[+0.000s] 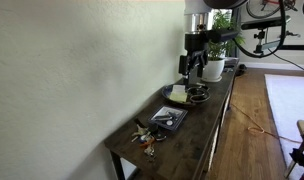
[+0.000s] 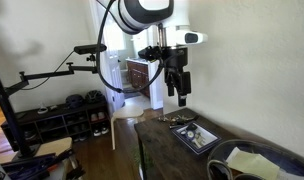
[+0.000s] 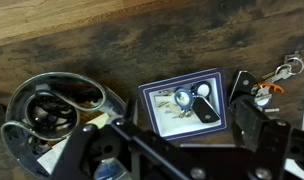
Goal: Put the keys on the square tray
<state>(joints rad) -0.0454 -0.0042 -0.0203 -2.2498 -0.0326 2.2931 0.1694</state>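
Observation:
The keys [image 3: 271,86], a small bunch with orange-red tags, lie on the dark wooden table just right of the square tray [image 3: 150,110] in the wrist view. The tray is dark-rimmed with a pale patch inside, where a round silvery item and a dark fob-like shape show. In both exterior views the keys [image 1: 147,136] [image 2: 178,119] lie beside the tray [image 1: 170,119] [image 2: 196,138] near the table's end. My gripper [image 3: 167,142] is open and empty. It hangs well above the table [image 1: 195,62] [image 2: 175,86], over the tray's near side.
A dark round bowl [image 3: 52,108] holding tangled items sits left of the tray, also in an exterior view [image 1: 199,96]. A pale yellow paper note lies in it. A potted plant [image 1: 217,60] stands at the far table end. A wall runs along one side.

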